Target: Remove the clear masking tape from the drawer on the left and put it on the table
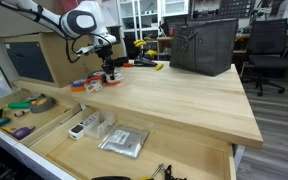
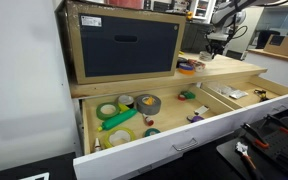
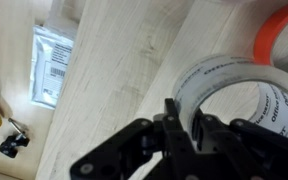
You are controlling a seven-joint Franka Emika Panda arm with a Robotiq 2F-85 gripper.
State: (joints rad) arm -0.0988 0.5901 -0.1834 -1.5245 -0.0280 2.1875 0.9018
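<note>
Pinching the wall of the clear masking tape [image 3: 234, 88] with one finger inside the ring and one outside, the gripper [image 3: 187, 118] appeared clamped on the roll, though the close wrist view left the contact a little uncertain. The roll was held above the table [image 1: 174, 100], just beside an orange roll [image 3: 284, 30] and well apart from the drawer [image 1: 9, 128]. Gripping across the wall suited so thin a hoop; probably only the release remained.

Arm [image 1: 82, 20] reaching in from far left, wrist bent down. Gripper [image 1: 109, 73] vertical, sitting low, left of centre. Wrist view: black fingers [image 3: 170, 112] nearly together, pinching wall of clear masking tape [image 3: 234, 80].
</note>
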